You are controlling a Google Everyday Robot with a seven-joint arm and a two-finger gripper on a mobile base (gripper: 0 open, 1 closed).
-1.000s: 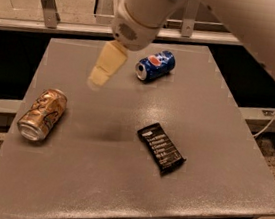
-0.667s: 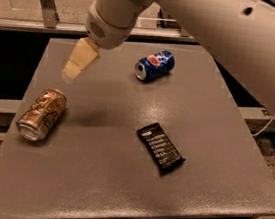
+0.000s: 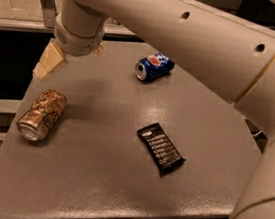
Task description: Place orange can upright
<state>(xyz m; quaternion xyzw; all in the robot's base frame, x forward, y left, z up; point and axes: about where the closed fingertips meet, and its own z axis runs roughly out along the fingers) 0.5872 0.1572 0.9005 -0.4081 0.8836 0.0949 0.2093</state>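
The gripper is hovering above the table's far left edge, just beyond the orange can, its two pale fingers standing apart on either side of the wrist and gripping nothing. The orange can is lying on its side near the table's left edge, silver end facing the near side, untouched by the gripper. A blue Pepsi can is lying on its side well beyond and right of the orange can, while a black snack bar wrapper is resting flat to the orange can's right
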